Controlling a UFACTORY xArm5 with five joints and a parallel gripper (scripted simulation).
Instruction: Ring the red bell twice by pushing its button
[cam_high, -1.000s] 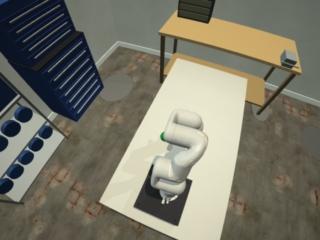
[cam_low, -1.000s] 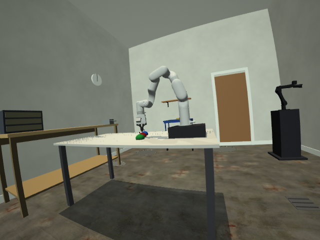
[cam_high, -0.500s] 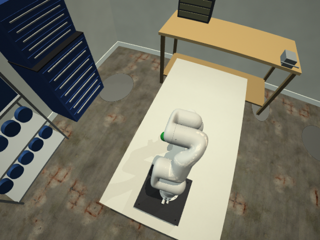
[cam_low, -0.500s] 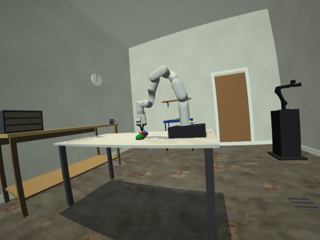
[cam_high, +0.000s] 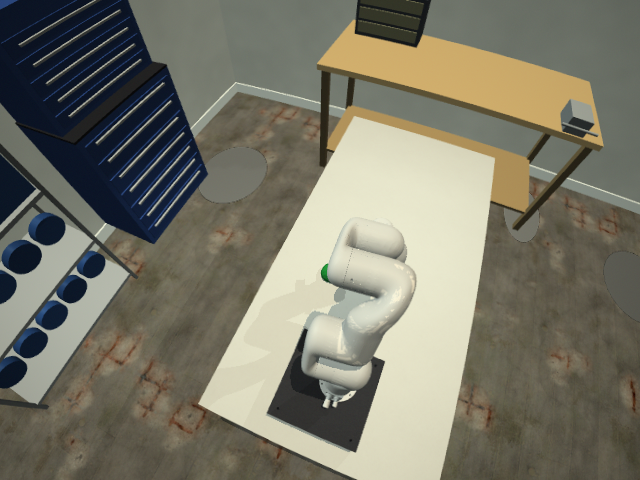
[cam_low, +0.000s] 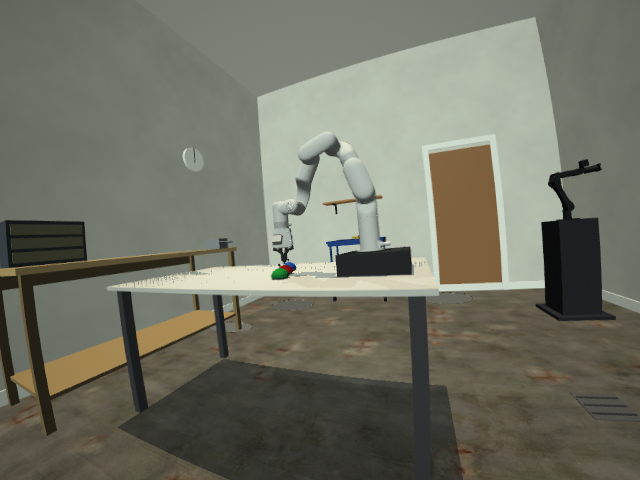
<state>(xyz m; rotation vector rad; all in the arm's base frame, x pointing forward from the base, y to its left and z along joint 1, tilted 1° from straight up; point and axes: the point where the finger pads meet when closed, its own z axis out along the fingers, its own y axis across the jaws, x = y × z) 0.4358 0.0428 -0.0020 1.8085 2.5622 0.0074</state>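
Observation:
Three bells sit close together on the white table in the exterior view: a green bell (cam_low: 280, 273) in front, a red bell (cam_low: 285, 268) behind it, and a blue bell (cam_low: 291, 265) farthest back. My gripper (cam_low: 284, 256) is shut and points straight down, its tips a little above the red bell. I cannot tell whether the tips touch its button. In the top view the arm (cam_high: 361, 299) hides the gripper and the red and blue bells; only an edge of the green bell (cam_high: 325, 273) shows at the arm's left side.
The arm's black base (cam_low: 373, 261) stands on the white table (cam_high: 368, 297). A wooden bench (cam_high: 460, 82) with a drawer box and a small grey device stands beyond the table's far end. A blue cabinet (cam_high: 103, 103) stands at the left.

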